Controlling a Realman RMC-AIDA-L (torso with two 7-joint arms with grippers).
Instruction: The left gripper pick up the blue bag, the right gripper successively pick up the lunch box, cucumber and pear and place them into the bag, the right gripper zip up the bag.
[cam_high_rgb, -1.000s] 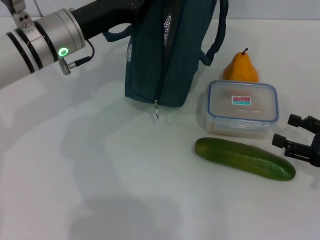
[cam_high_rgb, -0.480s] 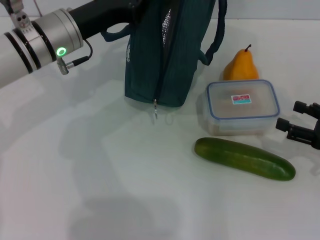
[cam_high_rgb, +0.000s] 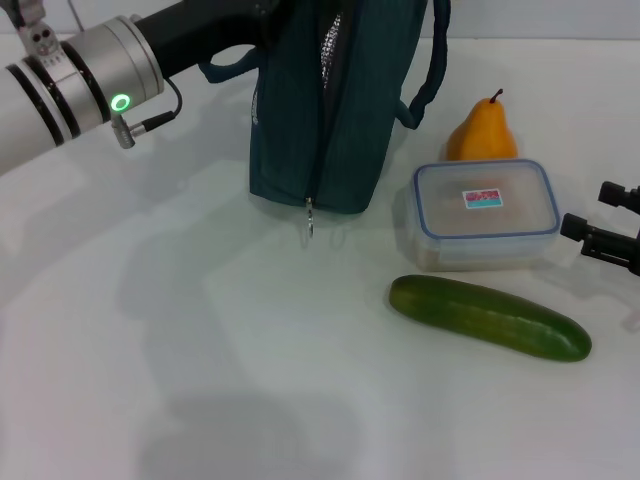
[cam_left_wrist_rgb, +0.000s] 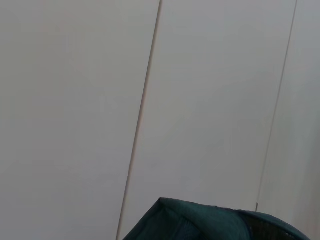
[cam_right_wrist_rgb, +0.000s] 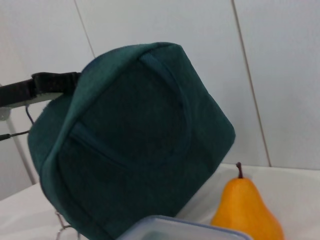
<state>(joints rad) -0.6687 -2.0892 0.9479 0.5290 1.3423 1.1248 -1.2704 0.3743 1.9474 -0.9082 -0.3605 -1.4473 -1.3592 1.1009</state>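
The right hand (cam_high_rgb: 597, 218) sits beside the lunch box (cam_high_rgb: 485, 213), pear (cam_high_rgb: 482, 133) behind.

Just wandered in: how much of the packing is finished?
Early days. The left end effector has the blue bag raised by its top. The right end effector sits open beside the lunch box. Box, cucumber and pear all remain outside; zipping comes last.

A: Bright, even overhead light; soft grey shadows lie on the table (cam_high_rgb: 200, 330) toward 7 o'clock.
B: The cucumber (cam_high_rgb: 488, 317) shows glossy glare; the lunch box (cam_right_wrist_rgb: 185, 229) rim looks blurred up close
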